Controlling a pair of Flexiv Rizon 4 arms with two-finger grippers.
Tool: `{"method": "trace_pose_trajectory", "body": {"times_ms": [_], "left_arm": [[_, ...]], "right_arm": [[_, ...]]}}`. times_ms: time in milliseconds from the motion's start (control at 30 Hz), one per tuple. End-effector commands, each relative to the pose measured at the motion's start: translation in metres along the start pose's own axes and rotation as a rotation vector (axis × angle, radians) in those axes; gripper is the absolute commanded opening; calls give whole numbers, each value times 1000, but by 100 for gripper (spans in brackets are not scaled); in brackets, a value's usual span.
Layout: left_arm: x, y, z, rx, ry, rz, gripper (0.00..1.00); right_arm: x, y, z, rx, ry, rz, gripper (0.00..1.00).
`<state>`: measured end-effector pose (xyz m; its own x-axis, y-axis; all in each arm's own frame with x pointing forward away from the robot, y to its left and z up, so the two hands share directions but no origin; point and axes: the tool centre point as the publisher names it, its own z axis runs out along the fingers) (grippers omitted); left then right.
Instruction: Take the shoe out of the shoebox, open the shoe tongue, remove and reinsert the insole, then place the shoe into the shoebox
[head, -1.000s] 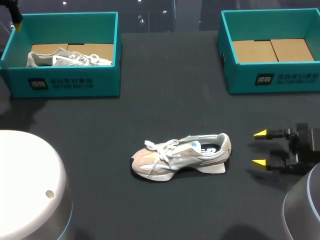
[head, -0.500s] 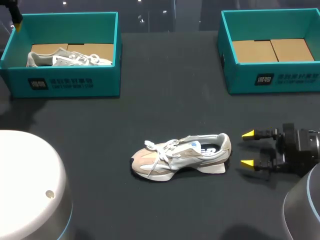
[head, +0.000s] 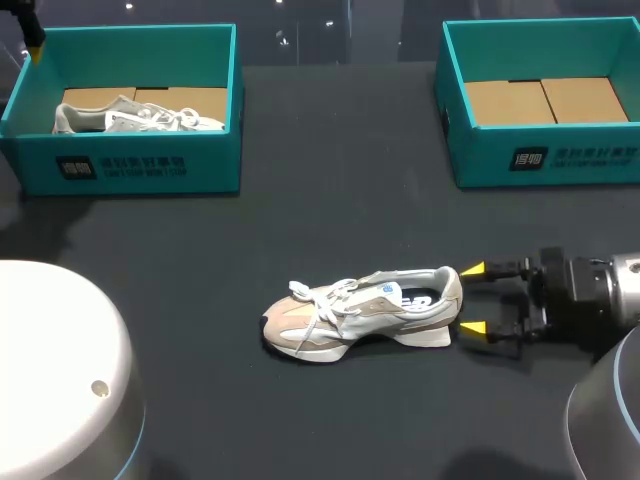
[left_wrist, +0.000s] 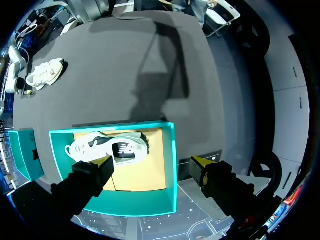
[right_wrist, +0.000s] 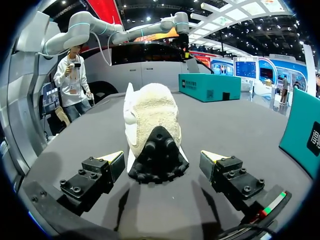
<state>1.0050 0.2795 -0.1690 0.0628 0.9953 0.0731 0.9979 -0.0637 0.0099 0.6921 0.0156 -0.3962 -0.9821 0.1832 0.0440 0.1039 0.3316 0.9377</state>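
Observation:
A beige and white sneaker stands on its sole in the middle of the black table, toe to the left. My right gripper sits low at its heel, open, one yellow tip on each side of the heel end. In the right wrist view the heel and black sole are just ahead of the open gripper, and neither finger touches them. My left gripper hangs open high above the left teal shoebox, which holds a second pale sneaker.
The left shoebox stands at the back left. A second teal shoebox, with only a cardboard floor, stands at the back right. White arm housings fill the near corners. Bare black tabletop surrounds the sneaker.
My right gripper has slid left along the table, from well clear of the sneaker up to its heel. The sneaker and the left arm have not moved.

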Motion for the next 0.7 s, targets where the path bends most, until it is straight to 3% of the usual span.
{"method": "trace_pose_trajectory", "body": {"times_ms": [33, 700], "left_arm": [[0, -1, 0, -1, 2, 1, 100], [0, -1, 0, -1, 2, 1, 100]], "right_arm": [[-2, -1, 9, 2, 9, -4, 100], [5, 7, 36, -1, 64, -46, 100]]}}
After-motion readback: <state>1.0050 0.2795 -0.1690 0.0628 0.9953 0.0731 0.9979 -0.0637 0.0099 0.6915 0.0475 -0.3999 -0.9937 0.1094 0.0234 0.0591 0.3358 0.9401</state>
